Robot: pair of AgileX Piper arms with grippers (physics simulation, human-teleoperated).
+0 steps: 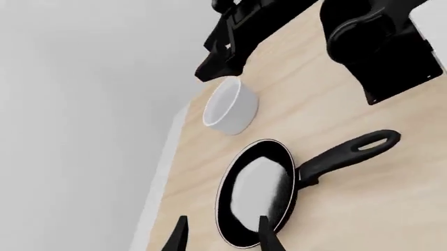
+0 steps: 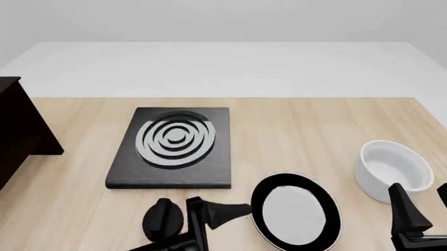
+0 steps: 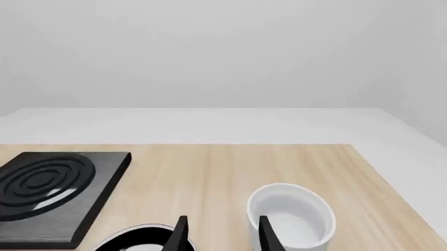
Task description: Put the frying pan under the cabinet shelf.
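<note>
Now, as we read the scene:
Pan: the pan (image 2: 296, 210) lies flat on the table (image 2: 293, 130) at about 5 o'clock in the front view, pale inside up, not lifted; its handle (image 1: 347, 152) lies free and ungripped in the left wrist view.
Cabinet: the cabinet (image 2: 18, 130) stands at the 9 o'clock edge, well apart from the pan, so we judge the whole carry is still ahead.
Left gripper: the left gripper (image 1: 221, 234) hangs by the pan's left edge with fingers spread, holding nothing; we take this as lining up for a grasp.
Right gripper: the right gripper (image 3: 221, 234) is parted and empty, low at 4 o'clock beside the bowl (image 2: 394, 168).
Bowl: white, upright, just beside the pan at its 2 o'clock; it crowds that side.
Slab: the ringed slab (image 2: 173, 146) lies at the pan's 10 o'clock, between pan and cabinet, so we judge the path should go over or around it.
</note>
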